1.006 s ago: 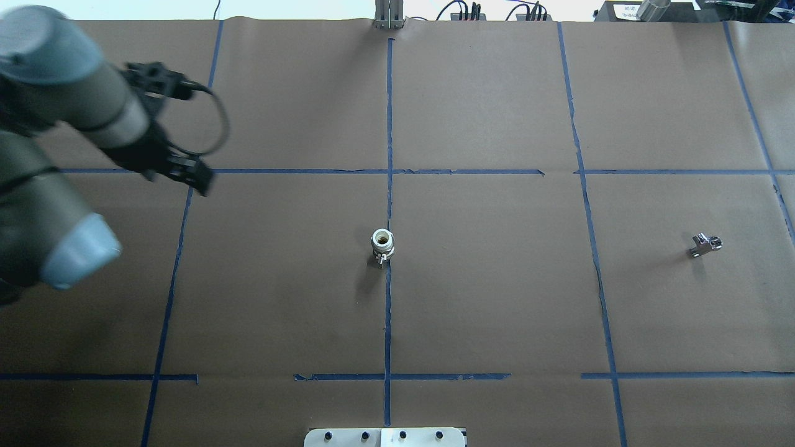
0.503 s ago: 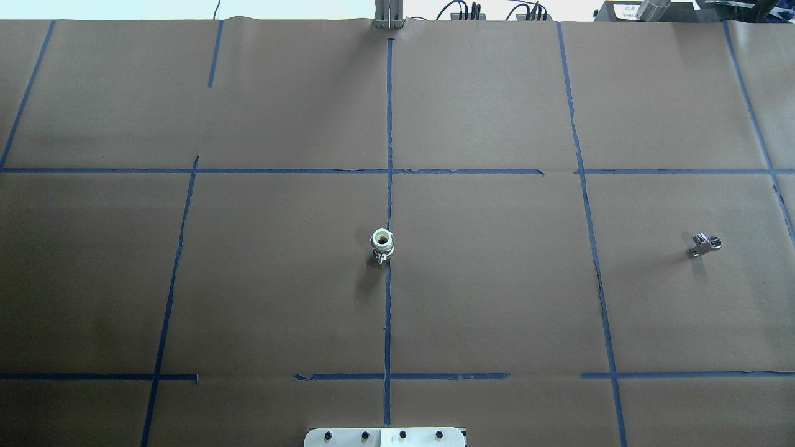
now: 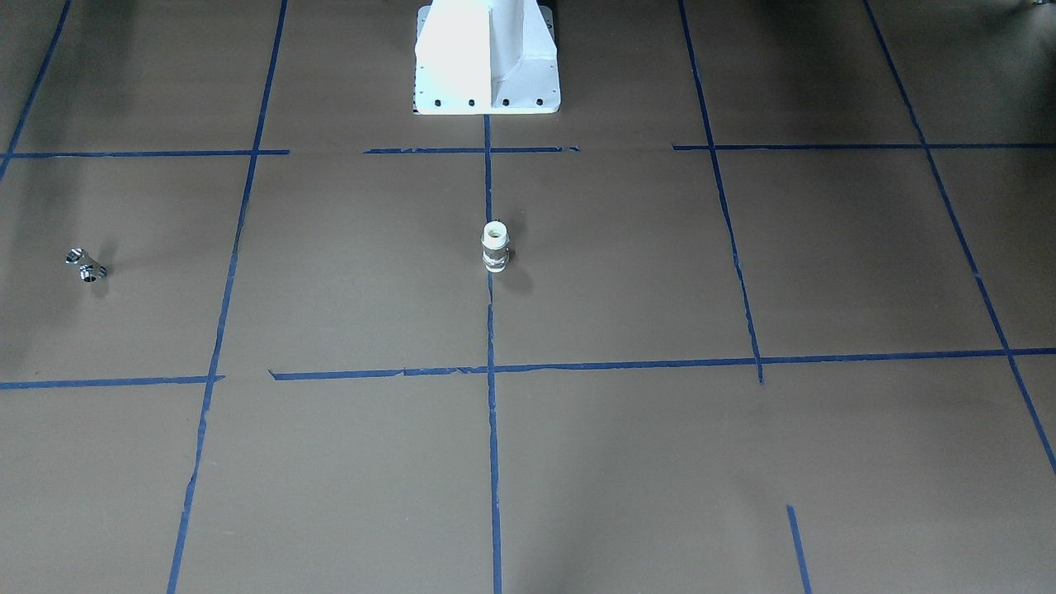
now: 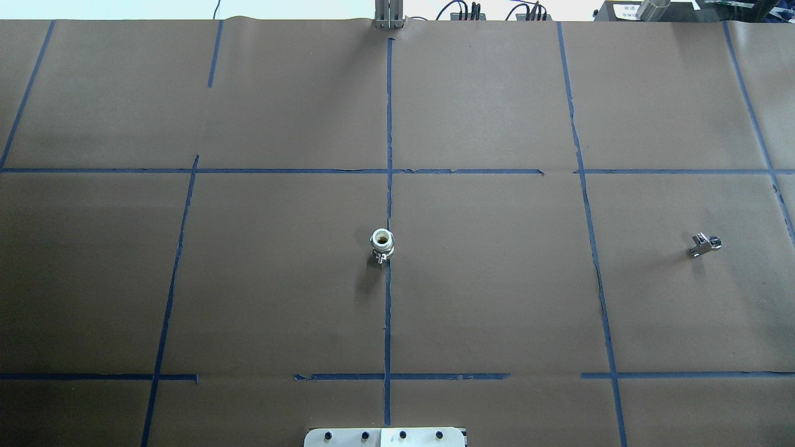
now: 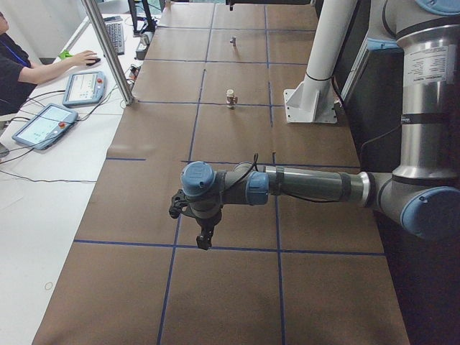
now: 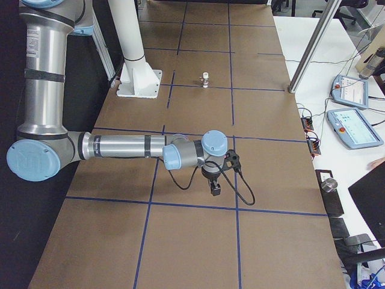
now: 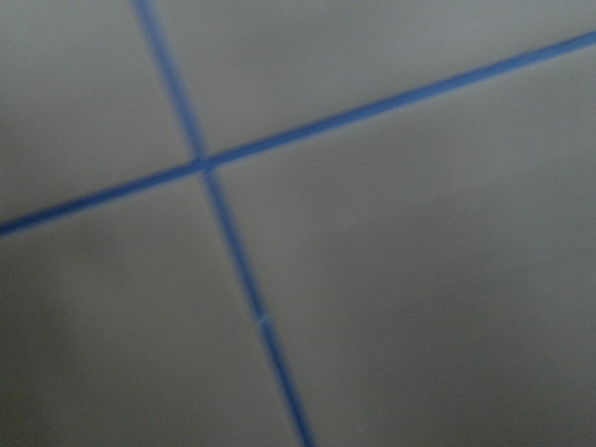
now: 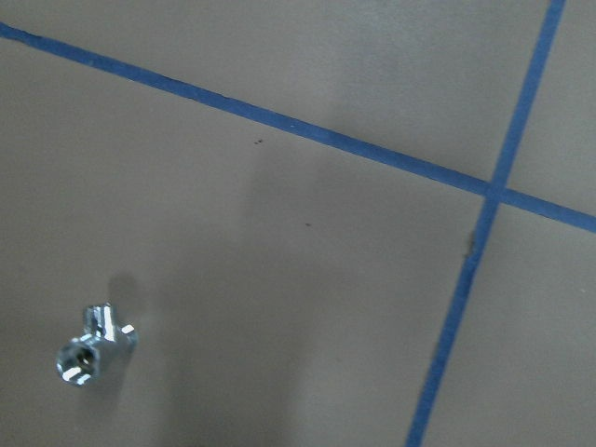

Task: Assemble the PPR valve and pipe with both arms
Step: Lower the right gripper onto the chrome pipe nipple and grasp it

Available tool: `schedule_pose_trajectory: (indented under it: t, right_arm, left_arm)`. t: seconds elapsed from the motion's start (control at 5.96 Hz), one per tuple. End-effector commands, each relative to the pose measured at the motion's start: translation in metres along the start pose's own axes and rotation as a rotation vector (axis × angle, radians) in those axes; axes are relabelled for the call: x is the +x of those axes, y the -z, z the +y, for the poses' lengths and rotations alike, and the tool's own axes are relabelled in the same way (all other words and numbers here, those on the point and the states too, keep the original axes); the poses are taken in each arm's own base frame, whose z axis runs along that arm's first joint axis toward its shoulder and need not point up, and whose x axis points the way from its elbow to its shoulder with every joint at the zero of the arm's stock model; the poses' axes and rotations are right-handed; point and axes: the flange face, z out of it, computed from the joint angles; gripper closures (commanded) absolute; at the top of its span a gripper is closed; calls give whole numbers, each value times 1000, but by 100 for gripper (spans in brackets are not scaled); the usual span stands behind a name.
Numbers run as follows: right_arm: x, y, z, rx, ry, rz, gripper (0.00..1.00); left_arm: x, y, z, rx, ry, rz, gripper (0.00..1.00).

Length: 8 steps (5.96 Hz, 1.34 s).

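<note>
**Left gripper.** It hangs pointing down from the left arm, well above the brown paper table cover and just beside a blue tape line. It shows only in the left side view. Whether its fingers are spread or closed cannot be told, but they hold nothing. It does not touch the paper.

**Right gripper.** It points down from the right arm, with a black cable loop beside it. It shows only in the right side view, so its opening cannot be told, but it holds nothing.

**Task parts.**
- The white PPR fitting stands upright, open end up, on the centre tape line. It is well apart from both grippers and between them along the table.
- The small chrome fitting lies on its side at the right gripper's end of the table, well apart from the left gripper. In the right wrist view it sits low and left, apart from the tape lines. In the right side view it cannot be made out.

**Limits of view.**
- The left wrist view is blurred and shows only paper and two crossing tape lines.
- The white pedestal is cut off at the top of the front-facing view.

**Writing.** The label on the left arm's upright segment is too small to read.
</note>
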Motion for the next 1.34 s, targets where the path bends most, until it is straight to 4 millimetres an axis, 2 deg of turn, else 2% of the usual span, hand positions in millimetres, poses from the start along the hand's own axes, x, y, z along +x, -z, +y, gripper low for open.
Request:
schedule_pose_trajectory:
  t: [0.0,0.17,0.34,0.5,0.84,1.01,1.17]
  right_arm:
    - [-71,-41,-10,71,9,-38,0]
    - [-99,-66,-17,55,85,7,0]
    - [-116,-85,-15,34,120,34,0]
    - [-126,-87,-20,35,136,25,0]
    - [-136,-99,-14,8,162,15,0]
    - [-135,-102,-11,0,158,17,17]
    - [-132,-102,-10,-2,159,19,78]
  left_arm:
    - [-1,1,3,6,5,13,0]
    - [-1,1,3,6,5,13,0]
    - [-1,1,4,6,7,13,0]
    - [0,2,3,8,9,12,0]
    - [0,2,3,8,11,12,0]
    - [1,2,3,9,22,12,0]
    - [2,3,2,11,29,12,0]
